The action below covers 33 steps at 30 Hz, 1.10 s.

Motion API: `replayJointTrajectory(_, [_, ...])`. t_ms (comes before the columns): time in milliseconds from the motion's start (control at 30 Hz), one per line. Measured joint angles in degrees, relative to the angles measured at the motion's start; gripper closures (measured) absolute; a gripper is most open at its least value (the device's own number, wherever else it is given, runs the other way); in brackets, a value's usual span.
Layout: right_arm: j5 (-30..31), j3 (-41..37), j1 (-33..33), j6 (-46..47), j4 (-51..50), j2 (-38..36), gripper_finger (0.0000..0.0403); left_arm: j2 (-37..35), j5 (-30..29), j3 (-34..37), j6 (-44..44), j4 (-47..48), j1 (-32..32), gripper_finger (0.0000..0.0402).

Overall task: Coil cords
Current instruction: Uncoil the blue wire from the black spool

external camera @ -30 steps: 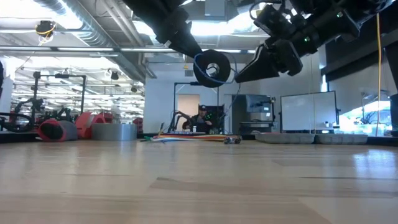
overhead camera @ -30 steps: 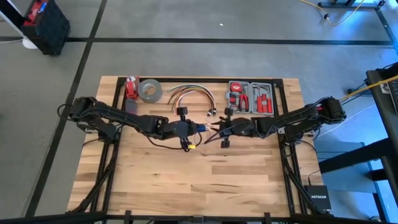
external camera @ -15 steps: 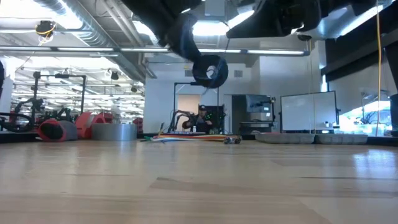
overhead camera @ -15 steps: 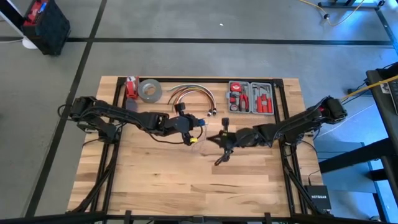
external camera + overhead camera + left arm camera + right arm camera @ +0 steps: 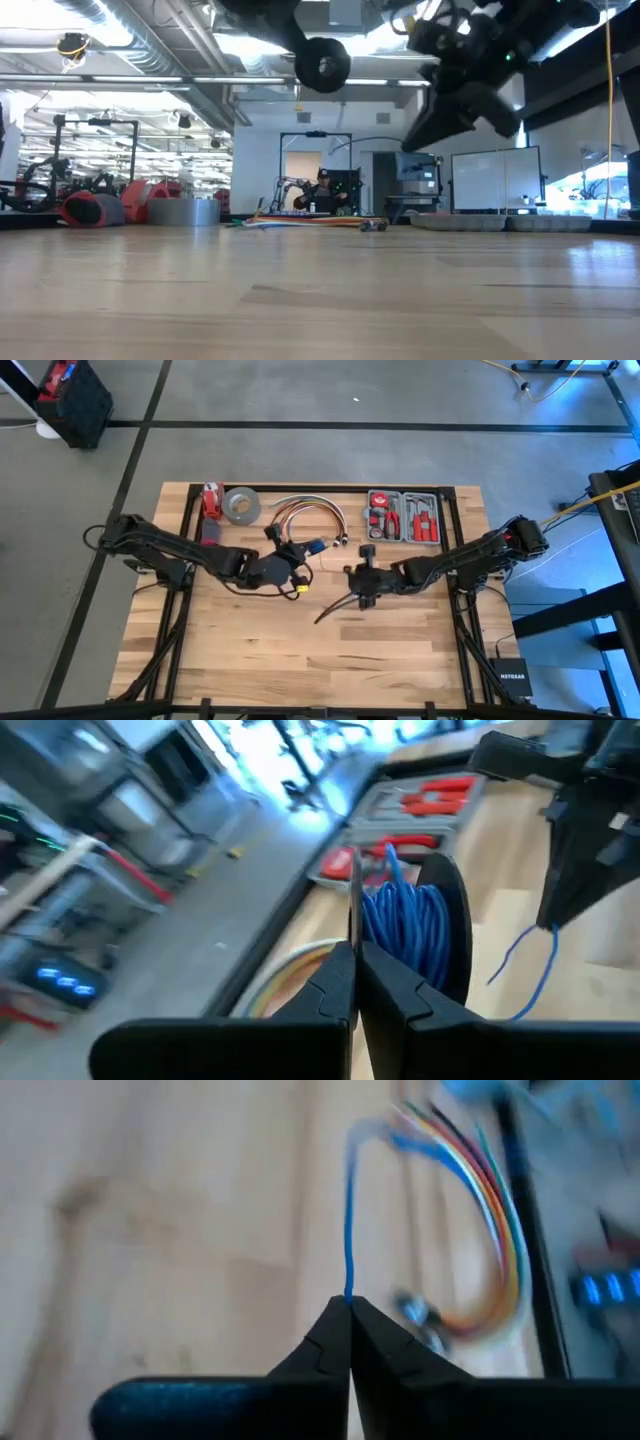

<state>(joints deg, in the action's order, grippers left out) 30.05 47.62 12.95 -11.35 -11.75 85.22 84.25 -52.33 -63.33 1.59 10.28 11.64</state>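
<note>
A black spool (image 5: 440, 920) wound with thin blue cord (image 5: 405, 925) hangs above the table's middle (image 5: 312, 546), and my left gripper (image 5: 355, 945) is shut on it. In the low view the spool (image 5: 322, 63) is high over the wood. One loose strand (image 5: 530, 970) leaves the spool toward my right gripper (image 5: 350, 573), which is shut on the strand a short way to the spool's right, also clear of the table. My left gripper pinches the thin edge of one spool flange (image 5: 354, 895) between its two fingers, coming nearly level from the table's left. The spool is lifted clear of the table with its wound cord beside the fingers. My right gripper pinches a single strand of the blue cord (image 5: 348, 1285) at its fingertips, slanting down from the table's right. From the fingers the strand bends in a slack curve toward the spool and is clear of the wood.
At the far edge lie an arched bundle of orange, red and white cables (image 5: 305, 510), a grey tape roll (image 5: 241, 506), a red object (image 5: 210, 500) and an open grey tool case (image 5: 402, 518). Bare wood (image 5: 300, 650) fills the near half.
My left gripper has risen and rolled, carrying the spool higher and a little toward the table's left. My right gripper, earlier open close to the spool, has shut on the blue strand and drawn a short way off from the spool toward the right.
</note>
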Motion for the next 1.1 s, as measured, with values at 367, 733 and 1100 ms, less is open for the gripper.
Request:
replayJointTrajectory(367, [7.01,1.78,-2.52,16.02,-14.22,-2.90,0.0269,-0.30,-4.63,0.00,3.82,0.91,2.73,0.0400])
replayJointTrajectory(733, [-0.04,5.22,-0.15,9.26,-0.93,-5.26,0.0204,-0.30,9.85,0.00,6.34,1.18,2.62,0.0400])
replayJointTrajectory(1100, [-0.63,5.11,-0.22,4.66,3.78,0.30,0.0215,-0.24,9.84,0.00,6.38,1.28,2.58,0.0400])
